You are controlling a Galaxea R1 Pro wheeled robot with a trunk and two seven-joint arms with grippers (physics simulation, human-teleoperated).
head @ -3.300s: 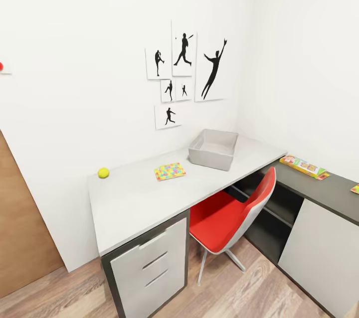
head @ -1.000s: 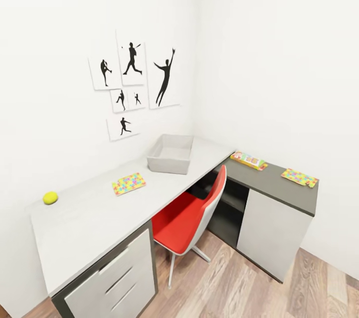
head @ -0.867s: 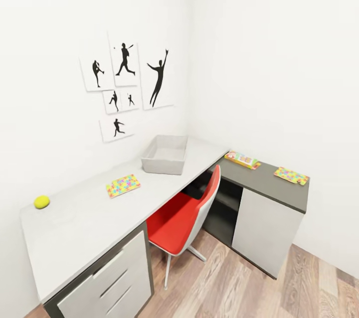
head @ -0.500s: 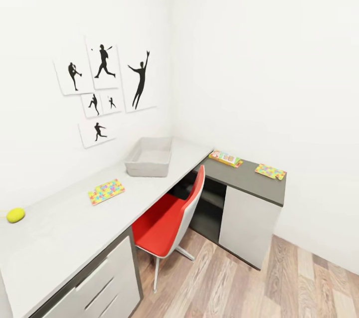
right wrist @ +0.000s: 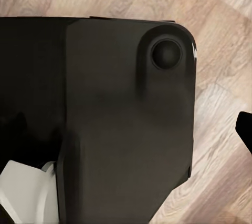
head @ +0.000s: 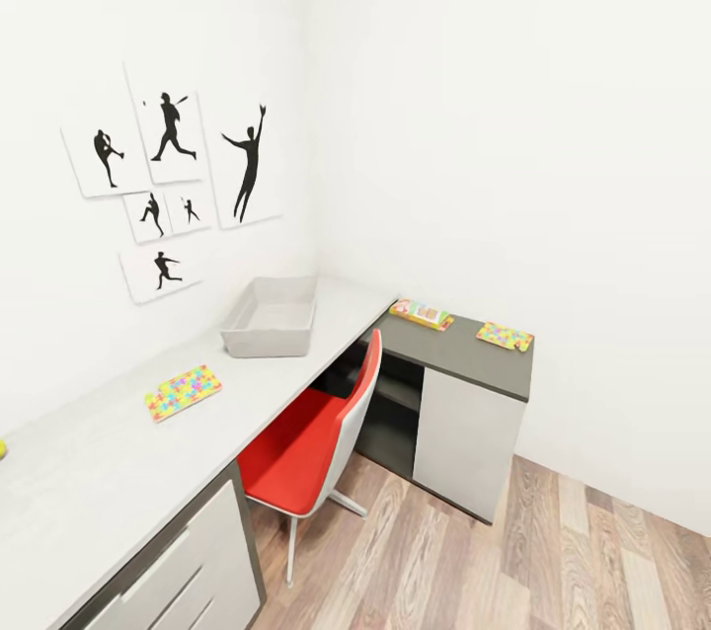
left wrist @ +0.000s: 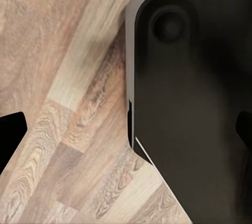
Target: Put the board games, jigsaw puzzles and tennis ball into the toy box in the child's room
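Floor [head: 592,551] under me: wood planks, visible grain, low sheen. Table [head: 89,472] top matt light grey, adjoining top matt dark grey. Chair [head: 306,452] seat smooth red. My base [left wrist: 194,103]: matt black.

My head camera looks down from standing height into the room's corner, over the table [head: 118,452] and floor [head: 553,551]. Both my wrist cameras point straight down, close above my dark base [left wrist: 194,103] [right wrist: 121,113]. All three views share the wood planks.

light: bright, even — shadows: soft, faint | walls washed out | focus: slightly soft
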